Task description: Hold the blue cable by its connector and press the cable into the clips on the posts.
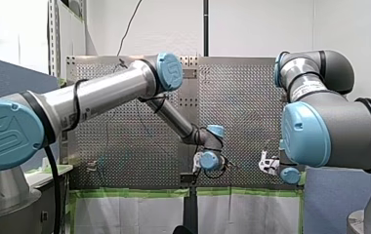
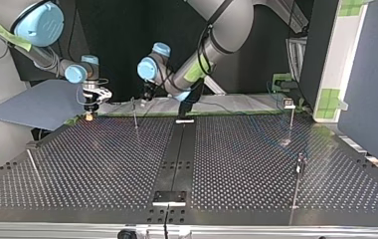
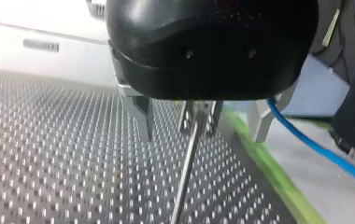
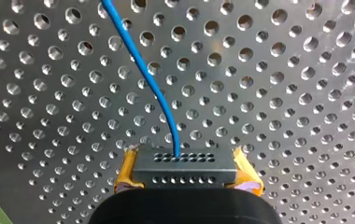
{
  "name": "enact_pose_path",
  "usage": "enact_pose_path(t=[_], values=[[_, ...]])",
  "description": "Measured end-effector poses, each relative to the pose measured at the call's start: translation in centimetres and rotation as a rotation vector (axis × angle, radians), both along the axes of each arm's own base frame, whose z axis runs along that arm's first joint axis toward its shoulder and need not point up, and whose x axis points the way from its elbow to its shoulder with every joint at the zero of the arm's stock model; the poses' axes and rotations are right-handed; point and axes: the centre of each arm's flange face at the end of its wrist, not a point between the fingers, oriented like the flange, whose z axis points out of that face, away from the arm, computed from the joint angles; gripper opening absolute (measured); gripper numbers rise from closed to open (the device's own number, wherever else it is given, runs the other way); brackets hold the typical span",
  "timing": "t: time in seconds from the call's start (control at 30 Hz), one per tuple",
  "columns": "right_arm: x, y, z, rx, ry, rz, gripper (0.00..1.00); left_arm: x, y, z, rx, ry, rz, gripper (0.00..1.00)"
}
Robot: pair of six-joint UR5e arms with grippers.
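Reaching in at the top view's left, my right arm (image 2: 52, 62) hangs its wrist straight down over the far edge of the perforated metal tabletop (image 2: 102, 164). My right jaws are clamped on the dark grey block connector (image 4: 185, 170), with a yellow pad (image 4: 128, 170) pressed against each of its ends. The thin blue cable (image 4: 152, 79) leaves the connector's middle and curves away above the holes.

My left arm (image 2: 217, 30) comes in at the top view's right and slants down past the middle. My left jaws stand apart, and their metal fingers (image 3: 136, 112) flank a thin metal post (image 3: 187, 168) that rises between them and touches neither. The small clip (image 3: 199, 116) at its top holds no cable that I can see. In the left wrist view the blue cable runs beside those jaws, beyond the green tape strip (image 3: 269, 177) that edges the tabletop.

Three more thin posts stand well apart: one far back (image 2: 291, 119), one nearer (image 2: 299, 174) (both at the top view's right) and one leaning at its left (image 2: 32, 164). A dark flat rail (image 2: 177, 149) runs down the tabletop's middle.
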Motion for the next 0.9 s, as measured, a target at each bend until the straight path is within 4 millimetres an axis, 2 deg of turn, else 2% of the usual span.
enact_pose_path(t=[0.23,0.5,0.7,0.9], values=[[0.2,0.1,0.0,0.003,-0.003,0.003,0.0,-2.3,-0.5,1.8,0.011,0.011,-0.052,1.0],[0.3,0.1,0.0,0.006,-0.005,0.004,0.0,-4.3,1.1,-0.1,0.073,0.045,-0.036,1.0],[0.2,0.2,-0.1,0.01,-0.004,0.003,0.0,-4.8,1.9,-0.7,0.121,0.042,-0.002,1.0],[0.3,0.2,-0.1,0.013,-0.004,0.004,0.0,-5.6,0.8,-0.5,0.088,0.027,-0.025,1.0]])
